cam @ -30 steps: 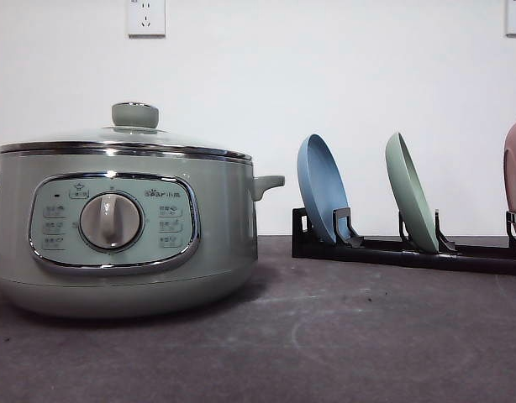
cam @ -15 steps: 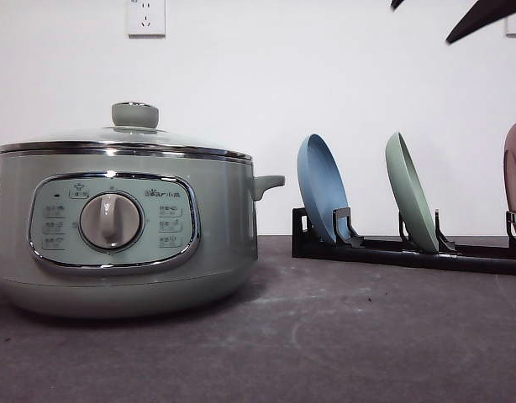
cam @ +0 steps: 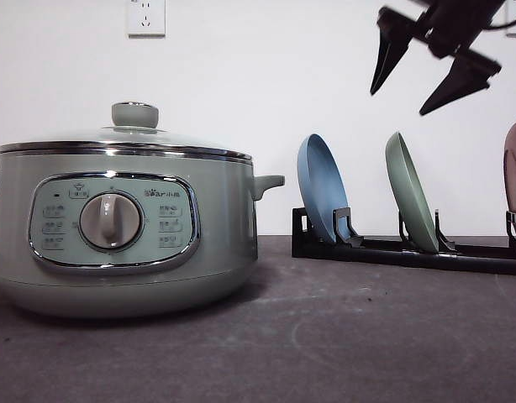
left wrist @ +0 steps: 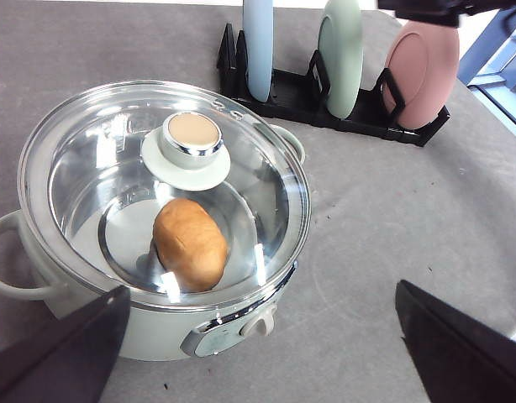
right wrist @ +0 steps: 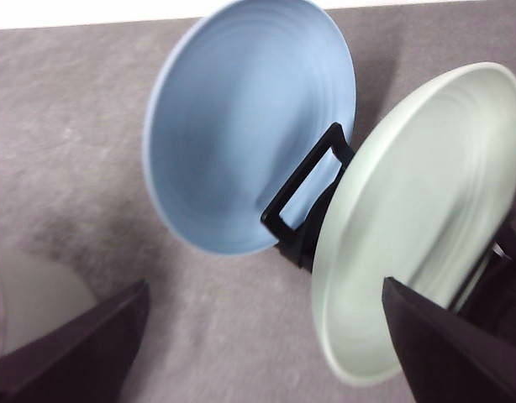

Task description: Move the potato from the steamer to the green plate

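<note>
Descending into the front view since half a second ago, your right gripper point(cam: 426, 71) now hangs high above the black dish rack point(cam: 409, 250), fingers spread wide and empty, lined up over the upright plates. Largest on the grey counter point(cam: 325, 336) is the round sage-green steamer with chrome trim point(cam: 123, 235); its glass lid with the green knob point(left wrist: 191, 143) is on, so you cannot reach inside yet. Through the glass you see the oval orange-brown potato point(left wrist: 189, 243) lying on the pot's floor. The pale mint-green plate point(cam: 411, 201) stands on edge in the rack between the blue plate point(cam: 319, 197) and the pink plate point(left wrist: 422, 71), likely needing to be laid flat first. Your left gripper point(left wrist: 258, 344) hovers above the steamer, open and holding nothing.
</note>
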Robot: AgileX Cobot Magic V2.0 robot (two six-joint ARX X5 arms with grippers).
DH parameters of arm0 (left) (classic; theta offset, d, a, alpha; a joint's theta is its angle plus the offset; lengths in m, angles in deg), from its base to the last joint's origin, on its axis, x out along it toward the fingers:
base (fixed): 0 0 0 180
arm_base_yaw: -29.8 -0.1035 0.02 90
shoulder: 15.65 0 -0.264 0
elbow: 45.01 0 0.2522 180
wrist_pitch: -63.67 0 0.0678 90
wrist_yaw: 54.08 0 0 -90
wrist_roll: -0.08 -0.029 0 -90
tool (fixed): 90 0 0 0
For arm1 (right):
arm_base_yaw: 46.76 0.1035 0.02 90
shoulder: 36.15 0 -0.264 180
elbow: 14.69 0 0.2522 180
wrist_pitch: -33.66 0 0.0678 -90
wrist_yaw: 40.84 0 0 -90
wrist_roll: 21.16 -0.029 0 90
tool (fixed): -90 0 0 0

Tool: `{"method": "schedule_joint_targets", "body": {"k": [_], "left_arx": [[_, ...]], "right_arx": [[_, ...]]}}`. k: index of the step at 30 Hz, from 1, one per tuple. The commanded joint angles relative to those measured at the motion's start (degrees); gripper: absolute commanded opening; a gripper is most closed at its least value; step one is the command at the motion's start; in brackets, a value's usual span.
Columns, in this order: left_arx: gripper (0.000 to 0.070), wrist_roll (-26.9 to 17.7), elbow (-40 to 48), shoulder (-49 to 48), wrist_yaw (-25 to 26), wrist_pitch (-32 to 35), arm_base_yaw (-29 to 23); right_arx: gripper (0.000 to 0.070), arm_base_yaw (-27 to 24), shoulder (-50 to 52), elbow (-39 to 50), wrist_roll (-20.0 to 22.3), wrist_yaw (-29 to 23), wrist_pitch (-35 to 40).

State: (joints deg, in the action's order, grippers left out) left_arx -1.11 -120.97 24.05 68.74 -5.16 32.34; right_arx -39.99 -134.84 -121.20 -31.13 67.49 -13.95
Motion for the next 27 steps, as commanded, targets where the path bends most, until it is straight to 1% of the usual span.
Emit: {"method": "schedule_joint_targets", "body": {"k": [1, 3, 9, 12, 18, 23, 27], "left_arx": [[0.0641, -0.87, -1.16, 0.33, 0.17, 0.59, 0.11], [0.0641, -0.87, -1.16, 0.33, 0.17, 0.59, 0.11], [0.0641, -0.87, -1.16, 0.33, 0.17, 0.59, 0.11], [0.0641, -0.87, -1.16, 0.33, 0.17, 0.59, 0.11], [0.0641, -0.87, -1.16, 0.33, 0.17, 0.59, 0.11], [0.0641, -0.87, -1.16, 0.33, 0.17, 0.59, 0.11], [0.0641, -0.87, -1.16, 0.33, 0.17, 0.59, 0.11]], "right_arx": [[0.0530, 0.28, -2.02, -1.44, -0.63, -0.66, 1.19], [0.0519, 0.28, -3.27, -1.44, -0.80, -0.84, 2.12], [0.0451, 0.26, -6.41, -1.44, -1.69, -0.88, 5.03], [0.0381, 0.28, -7.40, -1.44, -1.86, -1.66, 5.53], [0.0311, 0.28, -8.57, -1.44, -2.52, -1.89, 5.50], [0.0174, 0.28, -8.57, -1.44, -2.69, -1.85, 6.81], [0.0116, 0.28, -8.57, -1.42, -2.76, -1.86, 6.79]]}}
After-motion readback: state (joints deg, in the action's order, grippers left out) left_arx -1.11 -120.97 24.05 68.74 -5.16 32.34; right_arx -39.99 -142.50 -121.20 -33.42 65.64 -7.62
